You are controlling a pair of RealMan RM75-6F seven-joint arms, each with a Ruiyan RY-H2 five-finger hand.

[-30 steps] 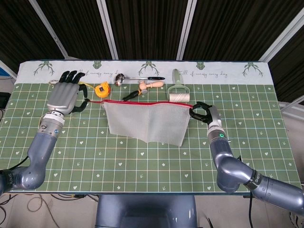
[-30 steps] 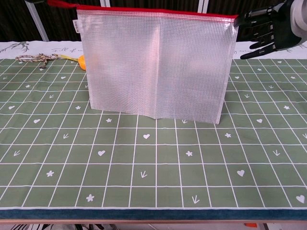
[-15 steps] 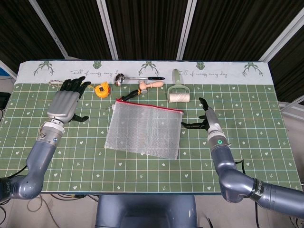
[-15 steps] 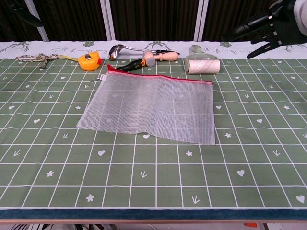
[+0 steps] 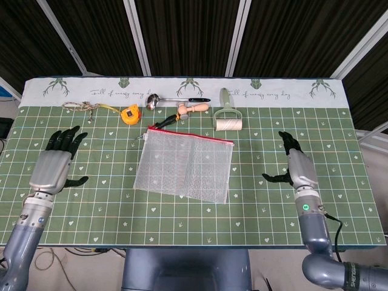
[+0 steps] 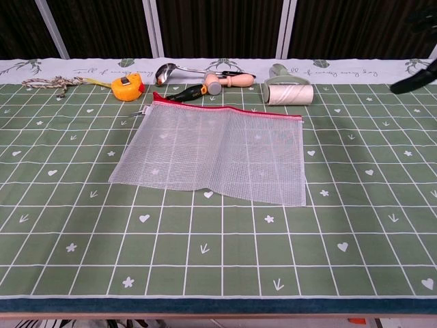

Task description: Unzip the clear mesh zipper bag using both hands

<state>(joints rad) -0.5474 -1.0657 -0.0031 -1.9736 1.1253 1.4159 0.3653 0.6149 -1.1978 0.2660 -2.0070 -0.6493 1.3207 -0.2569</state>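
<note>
The clear mesh zipper bag (image 5: 185,165) (image 6: 215,152) lies flat on the green mat, its red zipper edge (image 6: 229,108) along the far side. My left hand (image 5: 53,165) hovers open well to the bag's left, fingers spread and holding nothing. My right hand (image 5: 296,167) is open well to the bag's right, also empty. In the chest view only a dark fingertip of the right hand (image 6: 413,80) shows at the right edge, and the left hand is out of frame.
Behind the bag lie a yellow tape measure (image 5: 130,113), a metal ladle (image 5: 173,99), a wooden-handled tool (image 5: 191,109), a small screwdriver (image 5: 165,122) and a lint roller (image 5: 227,122). A knotted cord (image 5: 80,107) sits at the far left.
The bag, held up by both hands a second ago, dropped flat onto the mat. Both hands then drew apart and back toward the near side, away from the bag.
</note>
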